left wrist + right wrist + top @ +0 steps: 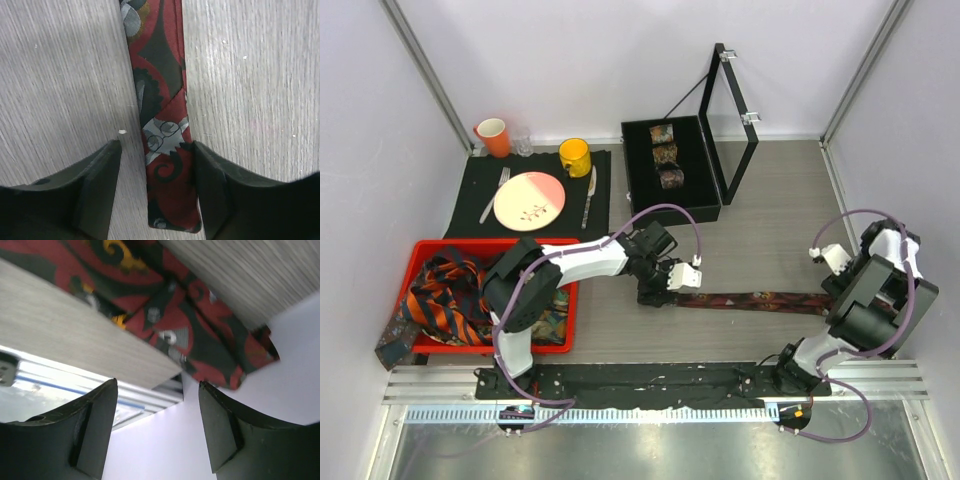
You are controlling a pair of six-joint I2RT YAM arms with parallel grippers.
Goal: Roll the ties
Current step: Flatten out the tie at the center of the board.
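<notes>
Red-brown tie (750, 300), one end hidden under right arm (872, 290), left end effector (155, 146) apart, right end effector (157, 385) apart, rolled ties (665, 153) in black box (676, 206), striped ties (445, 300) in red bin (460, 244)

**Cloth, wood-grain, plastic, metal**

On the dark red patterned tie (160, 100): smooth woven cloth, faintly silky, creased at the folded seam. On the table (60, 75): grey wood-grain, matt, finely streaked. On the left pincer (156, 150) and the right pincer (157, 385): matt black plastic, slightly grainy. On the red bin (440, 244): glossy plastic. On the near rail (890, 378): bare brushed metal. On the placemat (470, 195): flat matt black.
</notes>
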